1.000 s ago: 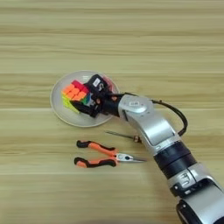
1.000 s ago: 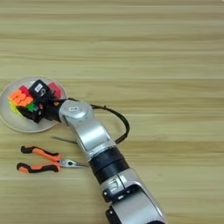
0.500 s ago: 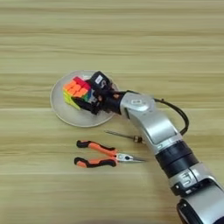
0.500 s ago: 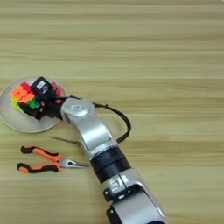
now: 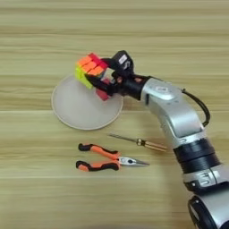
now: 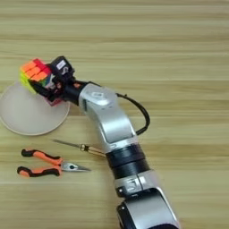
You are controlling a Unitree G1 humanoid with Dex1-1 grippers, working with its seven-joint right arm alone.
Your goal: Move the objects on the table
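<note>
Left eye view had the right gripper (image 5: 102, 77) clamped on the puzzle cube (image 5: 91, 67), black fingers pinching it from both sides. Cube was tilted and sat above the upper right rim of the grey plate (image 5: 76, 109); it was clear of the rim. Orange, red and yellow-green faces were showing. Small red cube (image 5: 103, 93) showed just under the gripper at the plate's right edge, partly hidden by the fingers; cannot tell whether it rested on the plate or was caught against the gripper.

Silver forearm (image 5: 172, 112) came in from the bottom right and ran up-left to the plate, with a black cable looping off its right side.

Screwdriver (image 5: 139, 142) lay flat on the table (image 5: 179, 40) below the plate, thin shaft pointing left, amber handle right, with the handle end just beside the forearm. Pliers (image 5: 105, 158) lay flat just below the screwdriver, apart from it, orange-and-black handles to the left, nose pointing right, handles slightly spread.

Right eye view matched: puzzle cube (image 6: 35, 74) in the fingers at the plate's upper edge, pliers (image 6: 47, 163) and screwdriver (image 6: 80, 146) left of the arm.
</note>
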